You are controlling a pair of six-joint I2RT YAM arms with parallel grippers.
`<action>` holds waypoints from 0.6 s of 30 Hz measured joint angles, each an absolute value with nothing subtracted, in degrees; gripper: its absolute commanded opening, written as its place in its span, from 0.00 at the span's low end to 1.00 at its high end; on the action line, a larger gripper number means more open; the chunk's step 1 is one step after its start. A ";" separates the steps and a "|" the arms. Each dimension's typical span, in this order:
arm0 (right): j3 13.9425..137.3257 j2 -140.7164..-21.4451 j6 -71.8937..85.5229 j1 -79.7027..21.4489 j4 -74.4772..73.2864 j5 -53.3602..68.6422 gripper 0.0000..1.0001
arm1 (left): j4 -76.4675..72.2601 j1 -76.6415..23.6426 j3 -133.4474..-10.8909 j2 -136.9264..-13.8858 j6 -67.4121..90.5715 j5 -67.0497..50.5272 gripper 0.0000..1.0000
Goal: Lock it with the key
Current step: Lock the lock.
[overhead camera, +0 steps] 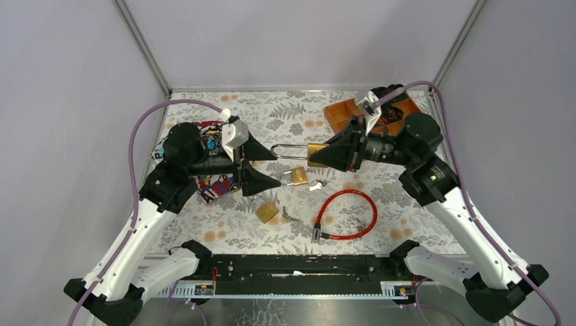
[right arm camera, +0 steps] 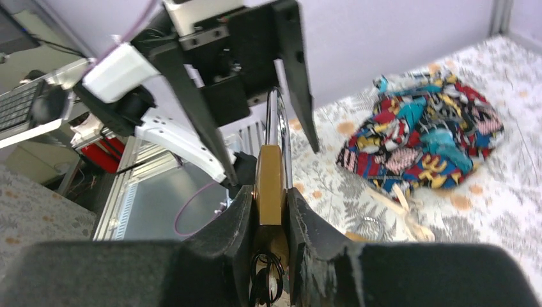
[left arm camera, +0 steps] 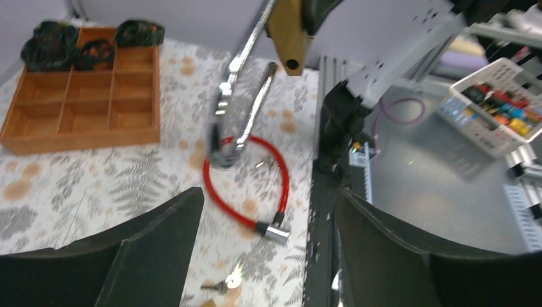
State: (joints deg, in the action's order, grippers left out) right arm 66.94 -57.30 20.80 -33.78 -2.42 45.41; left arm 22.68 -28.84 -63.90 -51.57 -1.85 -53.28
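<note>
Right pincer (right arm camera: pixel 271 199) is clamped on the flat faces of the brass padlock (right arm camera: pixel 269 173), which it holds clear above the desk (overhead camera: pixel 407 217). The body looks rigid, weighty and smooth, so that flat-face hold suits it. The long shackle (overhead camera: pixel 289 151) projects ahead toward the spread left pincer (overhead camera: pixel 277 168). It is apparently unlatched, though blur obscures this. A loose key (left arm camera: pixel 225 283) lies on the desk beneath. It is thin and best taken by its bow.
</note>
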 measured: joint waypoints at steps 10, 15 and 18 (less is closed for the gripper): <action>72.55 -54.57 20.86 -33.80 -0.82 51.79 0.00 | 2.15 -28.84 -64.79 -51.20 21.08 -56.60 0.84; 72.60 -55.16 21.19 -33.80 -0.08 53.87 0.00 | -3.99 -29.02 -64.82 -51.20 26.57 -56.14 0.66; 72.60 -55.59 21.32 -33.80 0.40 54.37 0.00 | -6.13 -29.93 -64.79 -51.59 28.84 -55.70 0.37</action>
State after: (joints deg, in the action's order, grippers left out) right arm 72.60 -55.59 21.32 -33.80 0.40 54.37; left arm -6.13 -29.93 -64.79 -51.59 28.84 -55.70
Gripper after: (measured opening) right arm 0.249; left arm 0.591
